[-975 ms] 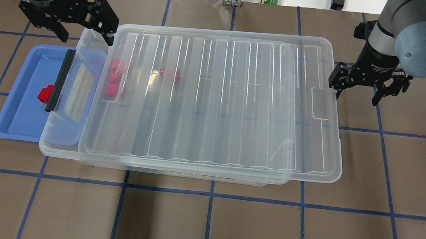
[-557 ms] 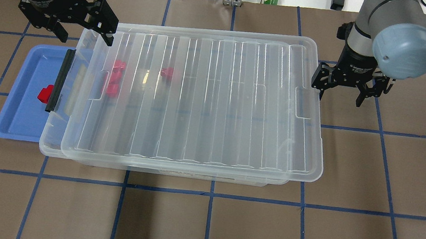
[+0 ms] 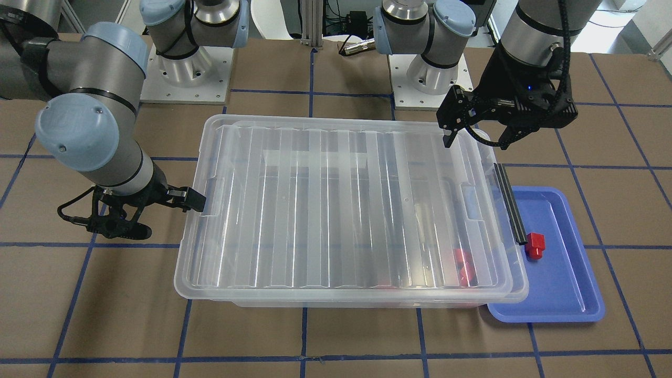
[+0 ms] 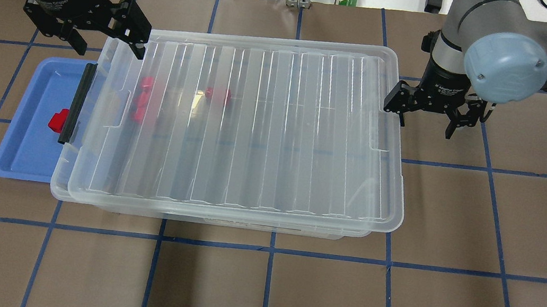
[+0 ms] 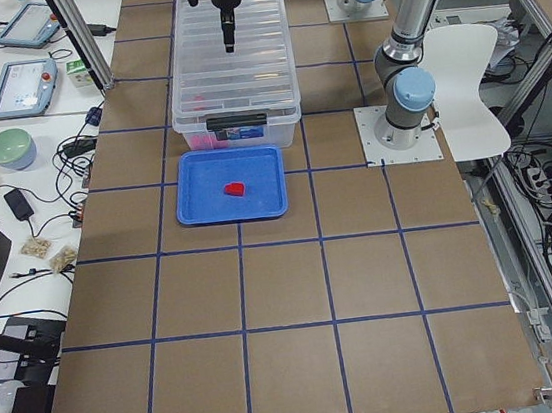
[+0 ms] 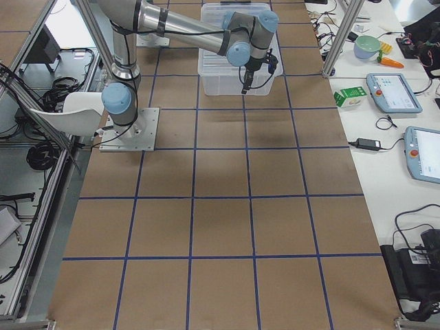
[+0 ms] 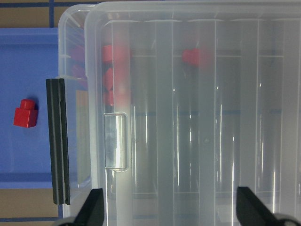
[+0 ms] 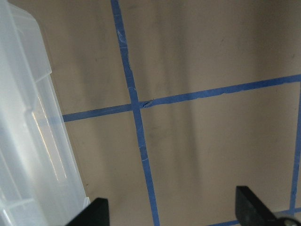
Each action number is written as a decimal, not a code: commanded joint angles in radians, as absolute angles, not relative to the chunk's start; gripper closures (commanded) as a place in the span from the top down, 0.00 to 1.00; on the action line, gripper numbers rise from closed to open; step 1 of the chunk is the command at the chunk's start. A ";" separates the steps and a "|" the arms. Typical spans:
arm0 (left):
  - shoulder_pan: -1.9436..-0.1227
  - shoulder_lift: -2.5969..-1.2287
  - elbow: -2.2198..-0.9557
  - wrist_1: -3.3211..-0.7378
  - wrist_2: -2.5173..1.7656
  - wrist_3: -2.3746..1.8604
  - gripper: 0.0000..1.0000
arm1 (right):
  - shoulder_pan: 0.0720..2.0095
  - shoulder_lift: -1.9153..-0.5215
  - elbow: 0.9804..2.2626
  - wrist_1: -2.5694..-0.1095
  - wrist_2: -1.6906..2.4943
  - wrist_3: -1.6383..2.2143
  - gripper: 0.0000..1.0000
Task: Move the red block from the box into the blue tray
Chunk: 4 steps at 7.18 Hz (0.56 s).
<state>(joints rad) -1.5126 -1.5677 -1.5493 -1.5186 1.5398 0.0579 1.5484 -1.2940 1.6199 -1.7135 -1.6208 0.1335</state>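
- While its jaws stand spread and empty, the right gripper (image 4: pixel 425 126) hangs at the lid's (image 4: pixel 255 129) right end, one finger just beside its edge.
- Left gripper (image 4: pixel 109 50), likewise spread, hovers over the box's (image 4: pixel 242 222) far left corner.
- Red block (image 4: pixel 59 119) lies in the blue tray (image 4: pixel 22 150).

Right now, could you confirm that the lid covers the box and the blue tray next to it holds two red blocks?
Not quite: the blue tray holds one red block, as the left wrist view shows. The lid does cover the box.
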 commanded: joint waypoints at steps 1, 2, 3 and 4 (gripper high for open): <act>-1.514 -1.566 -1.549 -1.519 1.539 0.057 1.00 | 1.551 -1.293 1.620 -1.713 -1.618 0.135 1.00; -1.516 -1.566 -1.549 -1.519 1.539 0.055 1.00 | 1.549 -1.293 1.606 -1.713 -1.609 0.135 1.00; -1.516 -1.566 -1.549 -1.519 1.539 0.055 1.00 | 1.545 -1.307 1.576 -1.712 -1.602 0.126 1.00; -1.517 -1.566 -1.549 -1.519 1.539 0.054 1.00 | 1.545 -1.327 1.515 -1.683 -1.606 0.120 1.00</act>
